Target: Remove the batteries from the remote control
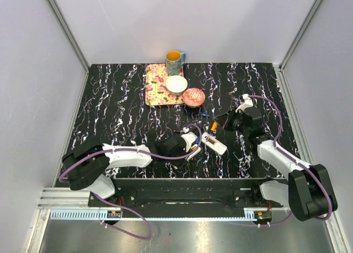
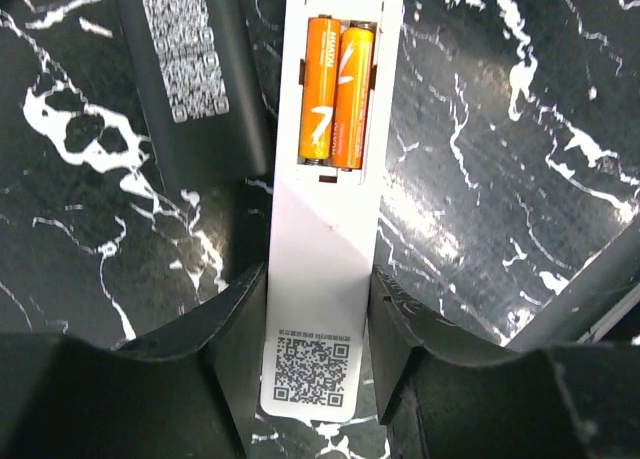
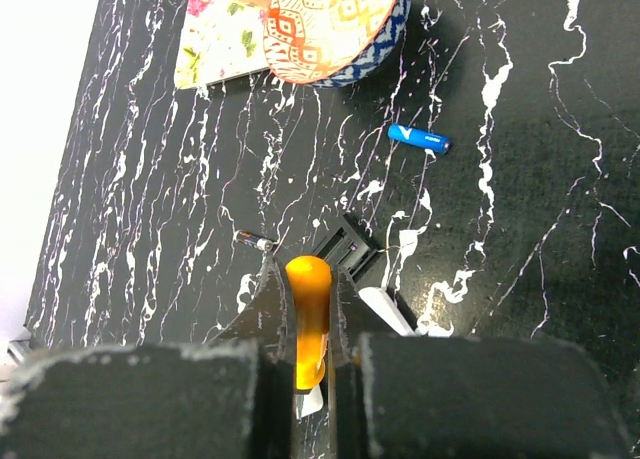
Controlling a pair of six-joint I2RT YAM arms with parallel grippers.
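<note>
Risk: left pincer (image 2: 318,279) clamps white remote (image 2: 325,229) by its tail, right pincer (image 3: 305,279) holds orange-handled screwdriver (image 3: 305,329); prying the orange batteries (image 2: 335,89) could twist remote loose or flick a cell away

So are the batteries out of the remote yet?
Not quite. Done: the white remote is open at the back, and one blue battery lies loose on the table. In hand: the left tool clamps the remote, while the right tool is shut on an orange-handled screwdriver. Left: two orange batteries sit side by side inside the remote and must come out.
</note>
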